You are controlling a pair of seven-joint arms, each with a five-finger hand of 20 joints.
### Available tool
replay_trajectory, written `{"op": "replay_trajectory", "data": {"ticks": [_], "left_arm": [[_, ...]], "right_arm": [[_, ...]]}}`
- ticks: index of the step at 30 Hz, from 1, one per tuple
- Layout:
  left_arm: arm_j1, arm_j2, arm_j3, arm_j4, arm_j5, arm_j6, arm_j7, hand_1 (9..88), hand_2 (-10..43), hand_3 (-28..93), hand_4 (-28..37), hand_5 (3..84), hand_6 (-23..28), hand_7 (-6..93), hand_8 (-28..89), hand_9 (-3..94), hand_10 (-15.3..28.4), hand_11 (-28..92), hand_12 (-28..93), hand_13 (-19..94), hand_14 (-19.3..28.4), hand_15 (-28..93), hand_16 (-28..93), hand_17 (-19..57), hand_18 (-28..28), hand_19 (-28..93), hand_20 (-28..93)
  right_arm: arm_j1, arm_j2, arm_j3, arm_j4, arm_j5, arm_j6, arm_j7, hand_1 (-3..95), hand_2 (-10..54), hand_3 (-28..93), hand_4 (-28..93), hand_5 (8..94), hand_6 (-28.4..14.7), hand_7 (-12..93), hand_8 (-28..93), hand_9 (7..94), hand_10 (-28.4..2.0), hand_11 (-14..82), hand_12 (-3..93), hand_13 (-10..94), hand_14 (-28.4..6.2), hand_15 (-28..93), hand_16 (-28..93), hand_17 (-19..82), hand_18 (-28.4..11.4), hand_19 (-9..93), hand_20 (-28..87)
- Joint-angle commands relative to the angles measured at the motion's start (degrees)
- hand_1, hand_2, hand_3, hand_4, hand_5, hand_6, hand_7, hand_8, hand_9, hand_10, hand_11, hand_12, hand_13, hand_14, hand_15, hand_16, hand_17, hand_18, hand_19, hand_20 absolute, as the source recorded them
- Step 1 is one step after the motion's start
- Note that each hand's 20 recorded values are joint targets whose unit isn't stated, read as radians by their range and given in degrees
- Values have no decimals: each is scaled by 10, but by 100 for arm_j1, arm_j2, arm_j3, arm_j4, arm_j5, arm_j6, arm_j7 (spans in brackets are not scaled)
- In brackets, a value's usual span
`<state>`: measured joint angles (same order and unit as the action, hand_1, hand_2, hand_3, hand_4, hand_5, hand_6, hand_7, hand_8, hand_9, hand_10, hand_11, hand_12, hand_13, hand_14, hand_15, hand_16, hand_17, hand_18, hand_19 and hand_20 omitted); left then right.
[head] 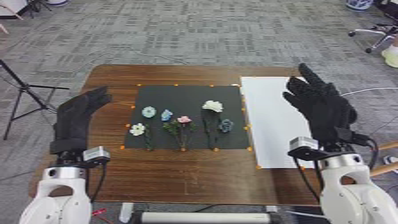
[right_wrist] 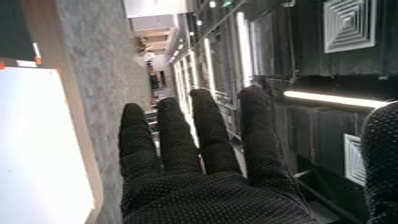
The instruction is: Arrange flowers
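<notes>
In the head view several flowers lie on a black mat point(head: 186, 92): a white flower point(head: 212, 106) on a long stem, a pink flower point(head: 184, 119), a small blue flower point(head: 166, 115), a pale blue flower point(head: 149, 112), a white open flower point(head: 137, 129) and a grey-blue flower point(head: 226, 125). My right hand point(head: 320, 102) is open at the outer edge of the white sheet, holding nothing. My left hand point(head: 78, 117) stands mostly closed to the left of the mat, apart from the flowers. In the right wrist view my right hand point(right_wrist: 200, 192) has its fingers straight.
A white sheet point(head: 274, 120) lies right of the mat on the brown table point(head: 178, 175); it also shows in the right wrist view as a bright sheet point(right_wrist: 40, 150). Orange markers line mat and sheet. A black tripod point(head: 28, 92) stands left of the table.
</notes>
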<state>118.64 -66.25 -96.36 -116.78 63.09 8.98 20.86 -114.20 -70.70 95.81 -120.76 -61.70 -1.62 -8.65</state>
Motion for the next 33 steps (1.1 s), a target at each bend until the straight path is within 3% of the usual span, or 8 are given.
{"op": "replay_trajectory", "data": {"ticks": [1, 9, 14, 16, 19, 24, 26, 33], "left_arm": [[128, -135, 44, -67, 142, -135, 151, 235, 113, 685, -283, 544, 36, 135, -71, 521, 154, 234, 129, 390, 169, 198, -3, 77, 107, 86, 168], [38, -106, 85, 38, 157, -358, 297, 243, 95, 694, -282, 543, 33, 139, -72, 520, 152, 233, 131, 390, 173, 207, 5, 72, 116, 94, 174], [-28, -109, 205, 121, 137, -227, 456, 250, 74, 701, -276, 539, 30, 143, -72, 519, 150, 234, 135, 394, 179, 232, 15, 66, 129, 110, 183], [-30, -96, 179, 153, 195, -379, 540, 256, 65, 696, -262, 547, 28, 160, -71, 543, 149, 282, 160, 419, 186, 312, 27, 71, 139, 157, 213], [-39, -93, 221, 179, 411, -185, 746, 278, 46, 685, -237, 578, 38, 213, -63, 581, 146, 394, 218, 461, 181, 530, 27, 94, 155, 372, 357], [-232, -63, 311, 292, 342, -159, 999, 424, -6, 624, -114, 551, 53, 418, 145, 553, 148, 538, 318, 432, 170, 728, 61, 107, 161, 560, 602], [-284, -50, 307, 338, 448, -206, 1084, 494, -17, 614, -33, 530, 54, 466, 151, 558, 152, 422, 454, 431, 164, 733, 62, 126, 156, 562, 605], [-335, -56, 304, 309, 539, -252, 989, 618, -11, 602, 85, 517, 46, 548, 151, 563, 151, 379, 485, 443, 182, 662, 233, 171, 151, 602, 624]], "right_arm": [[-90, -69, -26, -42, -135, -200, -90, 62, 50, 714, -160, 365, -11, 42, -62, 359, -145, 31, 104, 234, -144, 35, 153, 108, -159, 99, 227], [-7, 15, -172, 52, -128, -48, -379, 69, 42, 721, -156, 430, -17, 64, -61, 406, -142, 46, 112, 285, -153, 64, 159, 139, -174, 112, 230], [3, -75, -214, 80, -268, 19, -562, 74, 31, 732, -155, 452, -13, 75, -65, 435, -143, 50, 114, 304, -148, 74, 152, 153, -173, 107, 230], [-14, -87, -226, 72, -234, 30, -545, 75, 31, 734, -156, 458, -13, 80, -65, 439, -143, 51, 116, 307, -148, 77, 150, 155, -173, 107, 232], [-30, -48, -244, 88, -223, -30, -528, 76, 30, 737, -157, 464, -13, 86, -67, 446, -144, 54, 119, 320, -153, 87, 152, 159, -174, 109, 236], [-37, -69, -236, 101, -249, -25, -506, 84, 25, 739, -157, 482, -15, 93, -69, 463, -145, 59, 128, 338, -159, 103, 161, 163, -175, 113, 242], [-20, -53, -248, 120, -257, -11, -514, 87, 22, 740, -157, 486, -15, 96, -69, 464, -145, 58, 130, 340, -159, 104, 163, 164, -175, 113, 244], [-46, -39, -230, 142, -350, -97, -474, 92, 19, 743, -157, 491, -15, 99, -71, 468, -145, 58, 135, 347, -161, 107, 169, 166, -174, 114, 248]]}}
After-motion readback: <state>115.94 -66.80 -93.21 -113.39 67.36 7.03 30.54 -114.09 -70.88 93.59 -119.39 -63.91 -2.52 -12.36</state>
